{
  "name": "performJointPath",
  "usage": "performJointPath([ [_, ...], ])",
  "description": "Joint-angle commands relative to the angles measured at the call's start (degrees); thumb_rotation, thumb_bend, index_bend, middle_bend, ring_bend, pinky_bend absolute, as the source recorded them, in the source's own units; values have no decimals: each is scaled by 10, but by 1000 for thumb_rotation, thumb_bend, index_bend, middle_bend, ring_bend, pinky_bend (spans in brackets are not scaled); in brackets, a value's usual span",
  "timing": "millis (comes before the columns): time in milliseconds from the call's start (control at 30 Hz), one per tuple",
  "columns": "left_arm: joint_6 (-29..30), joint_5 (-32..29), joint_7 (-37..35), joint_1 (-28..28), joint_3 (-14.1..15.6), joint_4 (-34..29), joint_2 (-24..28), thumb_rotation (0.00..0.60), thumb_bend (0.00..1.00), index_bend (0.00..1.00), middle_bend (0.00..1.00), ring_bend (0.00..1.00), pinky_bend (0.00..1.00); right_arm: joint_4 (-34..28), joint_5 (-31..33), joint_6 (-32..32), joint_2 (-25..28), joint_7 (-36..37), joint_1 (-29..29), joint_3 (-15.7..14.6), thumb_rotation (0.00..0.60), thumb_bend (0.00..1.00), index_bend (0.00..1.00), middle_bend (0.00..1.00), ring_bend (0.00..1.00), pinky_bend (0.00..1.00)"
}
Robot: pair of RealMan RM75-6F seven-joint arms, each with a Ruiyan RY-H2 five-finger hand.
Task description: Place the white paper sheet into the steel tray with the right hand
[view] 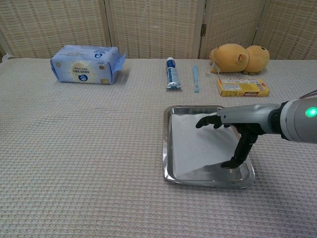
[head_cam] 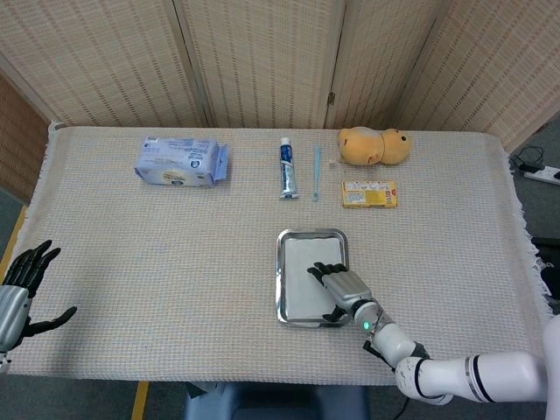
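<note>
The steel tray (head_cam: 280, 282) (view: 166, 148) sits on the mat at centre right. The white paper sheet (head_cam: 300, 273) (view: 194, 144) lies inside it, covering most of the floor. One near corner of the sheet slants up toward the right. My right hand (head_cam: 344, 290) (view: 234, 133) hovers over the tray's right half with its fingers spread above the sheet. Its thumb points down to the sheet's near right corner, and the hand grips nothing. My left hand (head_cam: 21, 289) hangs off the table's left edge with its fingers apart, holding nothing.
Along the far side lie a blue wet-wipe pack (head_cam: 181, 161), a toothpaste tube (head_cam: 286, 166), a toothbrush (head_cam: 316, 172), a yellow plush toy (head_cam: 374, 146) and a small yellow box (head_cam: 368, 193). Folding screens stand behind the table.
</note>
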Motion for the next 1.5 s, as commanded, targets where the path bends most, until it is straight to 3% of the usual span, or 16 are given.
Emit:
performJointPath([
  [33, 1, 0, 1, 0, 0, 0, 0, 600, 252, 57, 0, 0, 88, -1, 1, -16, 10, 16, 10, -12, 600, 334, 0, 0, 0, 0],
  [300, -1, -3, 2, 0, -1, 1, -1, 600, 251, 57, 0, 0, 88, -12, -29, -22, 32, 25, 14, -41, 600, 307, 0, 0, 0, 0],
  [500, 1, -1, 7, 0, 0, -1, -2, 600, 251, 58, 0, 0, 88, -18, -73, -9, 39, 66, -2, -36, 600, 306, 0, 0, 0, 0],
  [700, -1, -1, 9, -1, 0, -1, -3, 600, 251, 58, 0, 0, 88, -4, -202, 10, 25, 136, -51, -35, 600, 307, 0, 0, 0, 0],
  [900, 1, -1, 9, 0, 0, -2, -3, 600, 251, 58, 0, 0, 88, 43, -394, 18, 22, 196, -97, -68, 600, 307, 0, 0, 0, 0],
  [1100, 2, 4, 17, 0, 2, -3, -5, 600, 252, 58, 0, 0, 88, 99, -548, 142, -4, 228, -170, -95, 600, 306, 0, 0, 0, 0],
  [1267, -3, 3, 29, -1, 3, -3, -8, 600, 252, 54, 0, 0, 82, 198, -653, 294, -44, 180, -250, -119, 600, 306, 0, 0, 0, 0],
  [1500, -4, -1, 59, 0, 2, -6, -14, 600, 251, 55, 0, 0, 70, 283, -685, 403, -48, 225, -339, -139, 600, 306, 0, 0, 0, 0],
])
